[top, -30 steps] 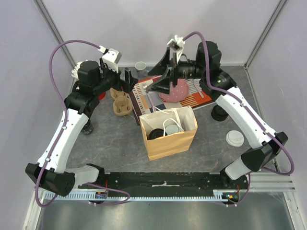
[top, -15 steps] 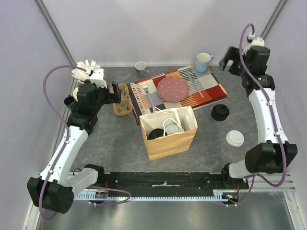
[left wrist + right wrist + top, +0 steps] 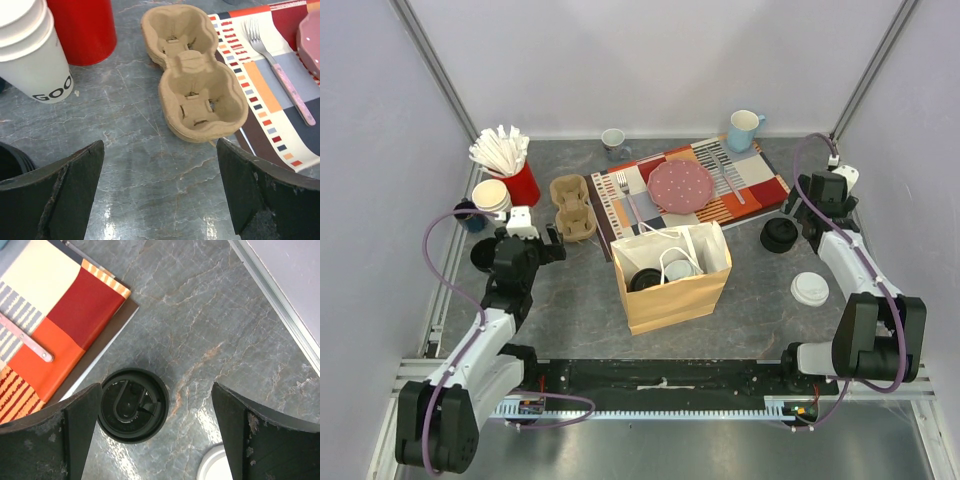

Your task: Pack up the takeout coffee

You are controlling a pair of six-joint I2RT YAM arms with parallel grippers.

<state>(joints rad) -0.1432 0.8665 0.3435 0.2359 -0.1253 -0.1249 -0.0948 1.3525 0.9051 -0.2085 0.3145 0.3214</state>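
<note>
The takeout coffee stands inside the open brown paper bag at the table's middle: a black lid and a white lid show side by side in its mouth. My left gripper hangs open and empty low over the bare table left of the bag, facing a cardboard cup carrier. My right gripper is open and empty at the right, above a loose black round lid on the table.
A white round lid lies right of the bag. At the back left are a red holder of white stirrers and stacked paper cups. A placemat carries a pink plate, a fork and a knife. Two mugs stand behind.
Both arms have drawn back from over the placemat behind the bag, out to their own sides and down low. The grippers stayed open. The bag and its cups have not moved.
</note>
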